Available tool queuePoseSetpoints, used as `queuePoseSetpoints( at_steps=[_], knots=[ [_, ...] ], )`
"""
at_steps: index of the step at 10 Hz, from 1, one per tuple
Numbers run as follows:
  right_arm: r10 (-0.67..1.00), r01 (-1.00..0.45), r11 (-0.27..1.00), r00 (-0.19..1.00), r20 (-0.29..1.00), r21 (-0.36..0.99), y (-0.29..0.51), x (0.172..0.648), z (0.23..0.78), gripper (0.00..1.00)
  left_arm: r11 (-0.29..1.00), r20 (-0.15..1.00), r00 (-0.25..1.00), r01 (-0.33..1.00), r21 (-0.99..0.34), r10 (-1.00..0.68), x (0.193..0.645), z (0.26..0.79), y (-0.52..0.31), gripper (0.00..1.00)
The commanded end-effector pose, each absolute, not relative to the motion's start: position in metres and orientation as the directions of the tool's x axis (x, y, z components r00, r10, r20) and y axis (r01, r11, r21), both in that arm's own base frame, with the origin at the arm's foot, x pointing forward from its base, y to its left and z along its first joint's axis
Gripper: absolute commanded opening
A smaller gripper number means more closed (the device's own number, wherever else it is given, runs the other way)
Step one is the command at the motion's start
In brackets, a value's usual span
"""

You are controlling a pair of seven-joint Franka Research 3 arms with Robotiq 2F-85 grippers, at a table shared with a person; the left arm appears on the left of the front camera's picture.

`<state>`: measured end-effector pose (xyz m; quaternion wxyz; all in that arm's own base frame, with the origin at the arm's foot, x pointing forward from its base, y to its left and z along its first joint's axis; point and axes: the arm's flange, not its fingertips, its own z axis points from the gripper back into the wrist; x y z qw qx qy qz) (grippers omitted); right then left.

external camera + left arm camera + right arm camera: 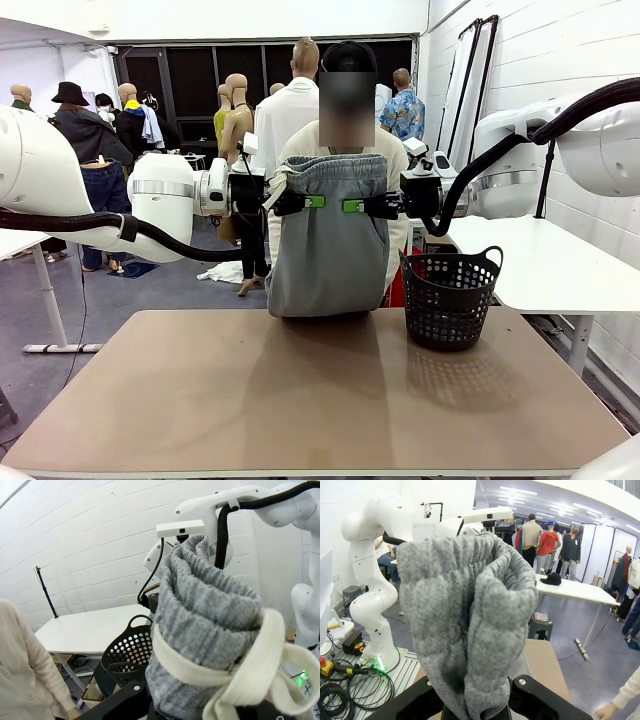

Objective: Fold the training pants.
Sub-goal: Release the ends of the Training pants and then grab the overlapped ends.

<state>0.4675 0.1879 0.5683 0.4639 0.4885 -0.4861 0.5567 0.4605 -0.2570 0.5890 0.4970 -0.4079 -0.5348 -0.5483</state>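
Note:
The training pants (328, 245) are light grey and hang folded in the air above the far edge of the table, their lower fold just touching it. My left gripper (308, 202) is shut on the left end of the gathered waistband, and my right gripper (356, 205) is shut on the right end. Up close in the left wrist view, the waistband (205, 615) bunches with the white drawstring (260, 655) looped around it. The right wrist view has the grey waistband fabric (470, 630) pinched between the fingers. A person in a cream top stands right behind the pants.
A black perforated basket (449, 297) stands on the brown table (300, 400) at the far right, close beside the hanging pants. A white table (550, 265) lies off to the right. The near and middle table surface is bare.

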Motion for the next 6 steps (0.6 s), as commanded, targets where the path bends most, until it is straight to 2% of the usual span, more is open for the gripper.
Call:
queuePoseSetpoints(
  at_steps=[1,6],
  knots=[
    [0.039,-0.991,-0.101,-0.094,0.995,-0.089,0.189,0.4664,0.5696,0.0,0.068,0.978,-0.18,0.98,0.187,-0.103,0.4597,0.592,-0.2567,0.0],
    [0.039,-0.991,-0.101,-0.094,0.995,-0.089,0.189,0.4664,0.5696,0.0,0.068,0.978,-0.18,0.98,0.187,-0.103,0.4597,0.592,-0.2567,0.0]
  ],
)
